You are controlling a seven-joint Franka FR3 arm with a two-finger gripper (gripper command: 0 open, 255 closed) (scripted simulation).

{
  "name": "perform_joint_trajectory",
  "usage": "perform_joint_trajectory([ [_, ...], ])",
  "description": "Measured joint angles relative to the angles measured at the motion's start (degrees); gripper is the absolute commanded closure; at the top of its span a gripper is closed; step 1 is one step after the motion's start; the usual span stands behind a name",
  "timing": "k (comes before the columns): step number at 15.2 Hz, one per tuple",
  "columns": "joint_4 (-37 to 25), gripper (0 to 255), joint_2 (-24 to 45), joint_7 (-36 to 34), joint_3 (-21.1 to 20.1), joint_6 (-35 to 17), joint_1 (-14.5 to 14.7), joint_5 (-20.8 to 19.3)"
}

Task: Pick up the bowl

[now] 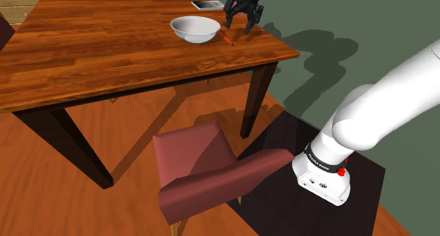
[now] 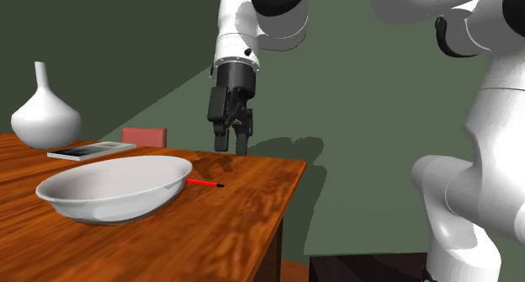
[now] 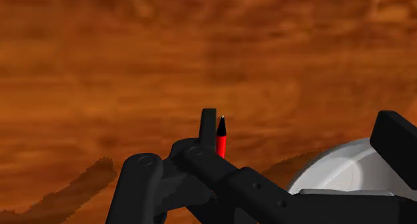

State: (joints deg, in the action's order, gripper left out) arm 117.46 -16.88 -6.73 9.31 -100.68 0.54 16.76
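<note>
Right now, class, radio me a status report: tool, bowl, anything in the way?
Tool open, empty, above the table. White bowl upright on the table, untouched, beside the tool. Red pen lies near the bowl, close to the tool.

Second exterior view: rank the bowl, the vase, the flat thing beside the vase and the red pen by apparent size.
1. white bowl, though nearness to the camera inflates it
2. white vase
3. flat slab
4. red pen
</note>
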Motion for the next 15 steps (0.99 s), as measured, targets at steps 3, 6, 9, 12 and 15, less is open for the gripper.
perform_joint_trajectory([
  [3, -5.47, 0, 6.2, 0.37, 1.54, -1.26, 0.08, 4.62],
  [6, -10.74, 0, 11.92, 0.73, 2.84, -2.01, -0.17, 9.54],
  [9, -15.73, 0, 17.31, 1.36, 3.92, -2.37, -0.84, 14.19],
  [12, -15.84, 0, 18.84, 2.06, 3.98, -3.65, -0.93, 15.53],
  [15, -14.23, 0, 19.27, 3.18, 3.98, -5.37, -0.94, 16.03],
])
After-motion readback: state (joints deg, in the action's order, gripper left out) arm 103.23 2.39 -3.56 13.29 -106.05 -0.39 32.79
